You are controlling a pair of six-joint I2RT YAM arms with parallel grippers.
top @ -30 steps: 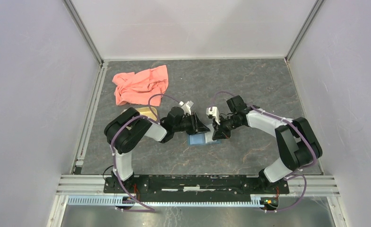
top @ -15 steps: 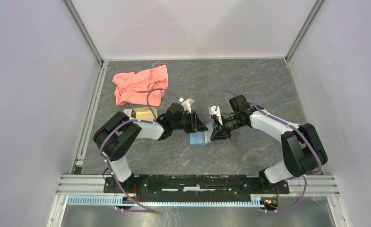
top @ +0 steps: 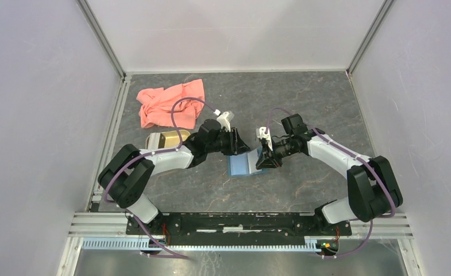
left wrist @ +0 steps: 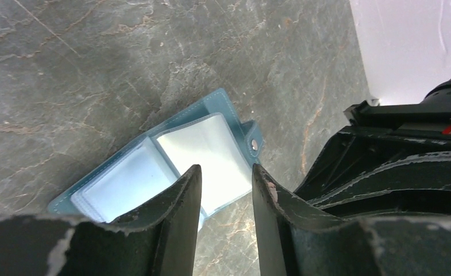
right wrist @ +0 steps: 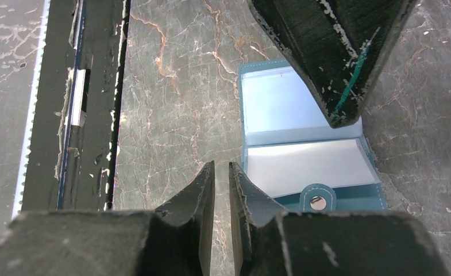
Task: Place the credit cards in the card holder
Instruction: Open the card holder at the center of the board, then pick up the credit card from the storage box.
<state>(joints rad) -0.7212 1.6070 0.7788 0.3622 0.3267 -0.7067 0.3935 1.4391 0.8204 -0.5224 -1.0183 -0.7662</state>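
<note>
One card holder [right wrist: 303, 144] | teal | lying open | pale-blue sleeves showing

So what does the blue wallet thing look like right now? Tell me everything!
The card holder is a small teal-blue wallet lying open and flat on the grey marbled table, between the two grippers. It looks like soft stitched leather or plastic. Inside are pale, shiny clear pockets, lighter blue, and no card shows in them. A little tab with a round metal snap sticks out from one edge. Neither gripper touches it.
</note>
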